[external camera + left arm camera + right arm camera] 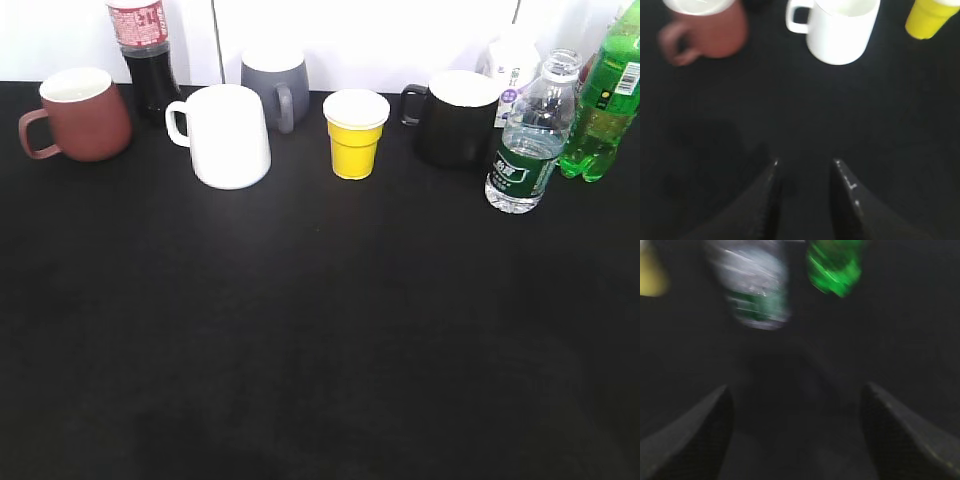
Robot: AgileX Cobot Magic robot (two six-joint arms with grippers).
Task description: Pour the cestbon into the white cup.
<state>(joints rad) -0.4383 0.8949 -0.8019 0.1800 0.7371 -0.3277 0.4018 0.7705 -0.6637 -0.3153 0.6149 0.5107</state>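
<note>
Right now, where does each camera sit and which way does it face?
Exterior view: raised at the table's front, slanting down at the row of mugs and bottles by the far wall; no arm shows.
Left wrist view: behind the left gripper, facing the white cup and brown mug; its fingers show, slightly apart.
Right wrist view: behind the right gripper, wide open, blurred, facing the cestbon.
Shared: the yellow cup appears in all three.
</note>
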